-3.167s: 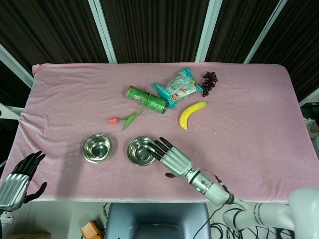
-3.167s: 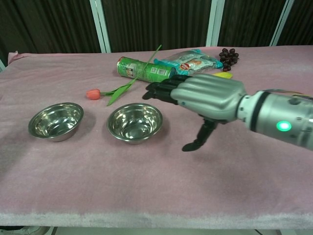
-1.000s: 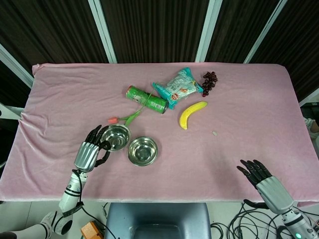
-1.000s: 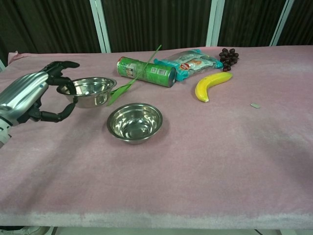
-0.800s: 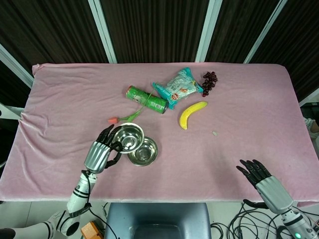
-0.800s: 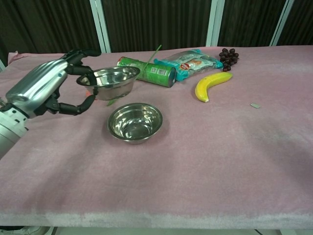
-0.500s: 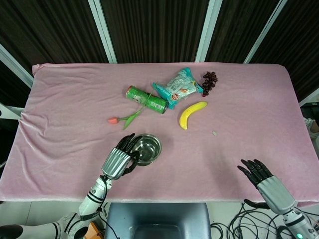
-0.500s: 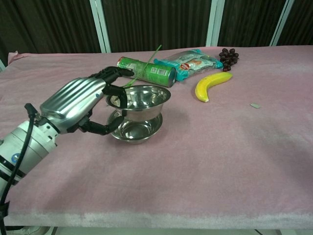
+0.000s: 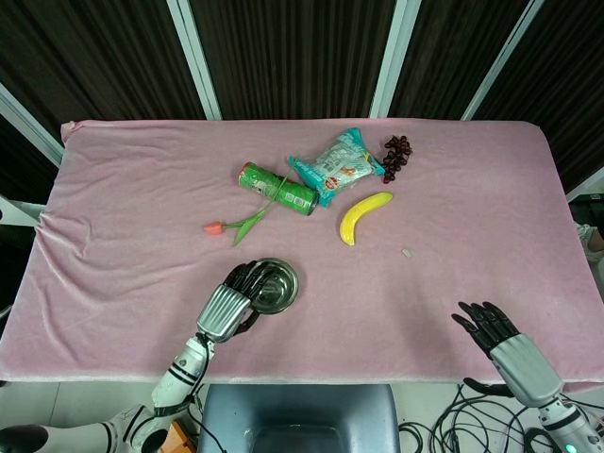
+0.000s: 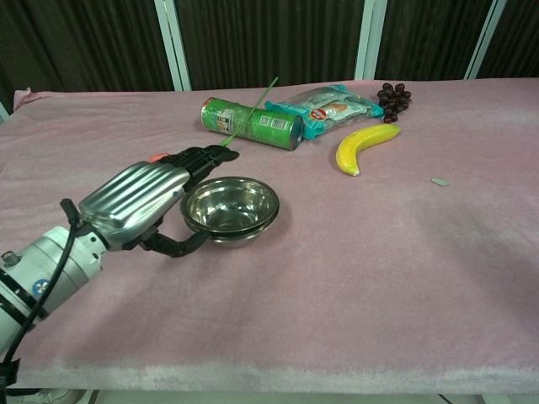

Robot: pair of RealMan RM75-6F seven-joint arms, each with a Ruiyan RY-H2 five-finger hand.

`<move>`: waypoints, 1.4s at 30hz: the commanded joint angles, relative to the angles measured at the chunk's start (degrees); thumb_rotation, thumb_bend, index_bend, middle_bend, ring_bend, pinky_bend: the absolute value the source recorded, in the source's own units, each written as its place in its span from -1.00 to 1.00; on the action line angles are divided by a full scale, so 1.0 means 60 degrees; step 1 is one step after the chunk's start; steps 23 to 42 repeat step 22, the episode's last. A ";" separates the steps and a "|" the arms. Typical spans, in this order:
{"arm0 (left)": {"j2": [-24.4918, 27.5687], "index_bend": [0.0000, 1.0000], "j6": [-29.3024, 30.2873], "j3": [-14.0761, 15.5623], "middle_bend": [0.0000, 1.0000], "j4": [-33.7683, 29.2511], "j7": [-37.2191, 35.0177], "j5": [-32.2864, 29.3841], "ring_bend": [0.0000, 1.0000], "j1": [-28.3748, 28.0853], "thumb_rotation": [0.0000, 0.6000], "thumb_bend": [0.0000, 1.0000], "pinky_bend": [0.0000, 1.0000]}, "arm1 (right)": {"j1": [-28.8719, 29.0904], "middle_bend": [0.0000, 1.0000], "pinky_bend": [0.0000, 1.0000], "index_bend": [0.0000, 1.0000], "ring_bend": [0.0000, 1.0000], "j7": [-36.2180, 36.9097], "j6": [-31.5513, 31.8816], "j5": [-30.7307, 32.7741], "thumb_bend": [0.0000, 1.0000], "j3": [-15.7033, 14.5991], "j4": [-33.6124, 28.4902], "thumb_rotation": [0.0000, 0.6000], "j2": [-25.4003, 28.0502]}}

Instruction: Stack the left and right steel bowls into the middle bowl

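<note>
- Pink velvet-covered tabletop (image 9: 472, 217) before dark slatted panels.
- Shiny round steel bowls (image 10: 231, 207), nested in a stack, sit near the front edge at 7 o'clock from the yellow banana (image 9: 362, 215).
- Left hand (image 10: 143, 202) fingers (image 10: 199, 159) curl around the stack's rim, gripping it.
- Right hand (image 9: 500, 342), fingers spread and holding nothing, hangs off the front edge at 5 o'clock; bare cloth lies between.

The left hand (image 10: 147, 206) reaches in from the near edge of the desk (image 10: 404, 252), palm down, its fingers over the rim of the nested steel bowls (image 10: 232, 209) and thumb curled beneath. The right hand (image 9: 505, 347) hangs off that edge, fingers spread, holding nothing.
</note>
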 commanded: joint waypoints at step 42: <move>0.6282 -1.00 0.3514 0.2011 -1.00 -0.2926 -0.2568 0.0381 -1.00 0.3842 1.00 -0.27 -0.79 | -0.1183 -1.00 -1.00 -1.00 -1.00 -0.3283 0.0234 0.2551 -0.50 0.1208 -0.1782 0.83 0.0130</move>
